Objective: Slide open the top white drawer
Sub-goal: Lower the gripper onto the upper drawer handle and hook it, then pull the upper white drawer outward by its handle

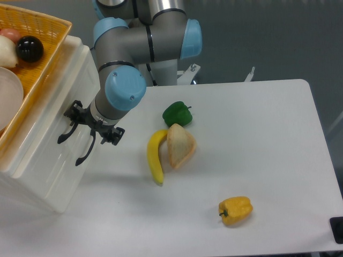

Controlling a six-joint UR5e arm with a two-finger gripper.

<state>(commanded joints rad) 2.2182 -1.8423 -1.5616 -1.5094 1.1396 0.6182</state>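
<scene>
The gripper (pixel 91 124) is pressed against the front of the white cabinet (pixel 51 160) at the table's (pixel 257 160) left edge, right at the curved black handles, its fingers parted, not clamped on a handle. The top white drawer (pixel 72 75) sits at the cabinet's upper front, just under an orange basket (pixel 40 69) holding a black ball (pixel 29 48). Near the table's middle a banana (pixel 155 156) touches a bread piece (pixel 179 146), with a green pepper (pixel 177 113) just beyond them and a yellow pepper (pixel 235 210) toward the near edge.
</scene>
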